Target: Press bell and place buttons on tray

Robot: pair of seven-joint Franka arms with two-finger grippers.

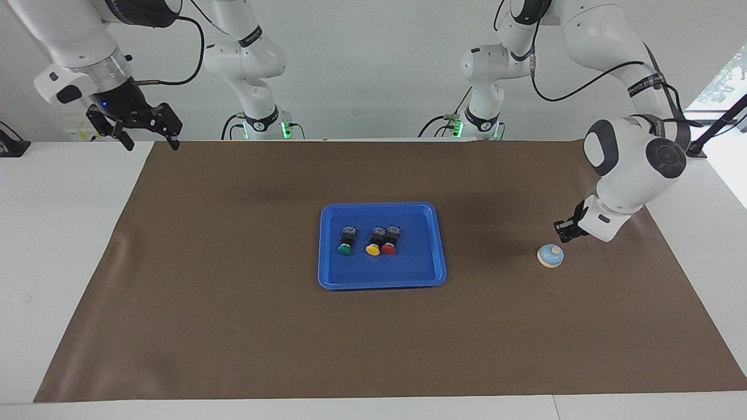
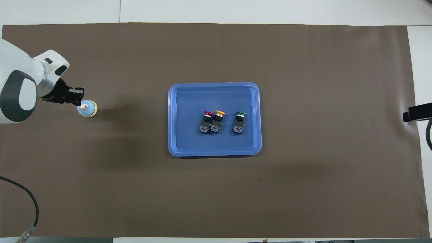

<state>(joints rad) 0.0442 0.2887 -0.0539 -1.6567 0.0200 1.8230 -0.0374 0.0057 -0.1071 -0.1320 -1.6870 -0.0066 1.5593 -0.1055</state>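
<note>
Facing view: the left gripper [image 1: 565,228], fingertips together for pressing, hangs just above the bell [image 1: 550,255]; the right gripper [image 1: 146,129] waits spread apart.

Overhead view: 3 buttons [image 2: 221,121] lie in the tray [image 2: 172,121], well apart from the left gripper [image 2: 75,98].

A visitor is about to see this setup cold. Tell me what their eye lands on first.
First the bright blue tray in the middle of the brown mat, holding three buttons in a row: green, then yellow and red side by side. Next the small light-blue bell toward the left arm's end of the table, with the shut left gripper raised just above it. The open right gripper waits high by the middle of the mat's short edge.
</note>
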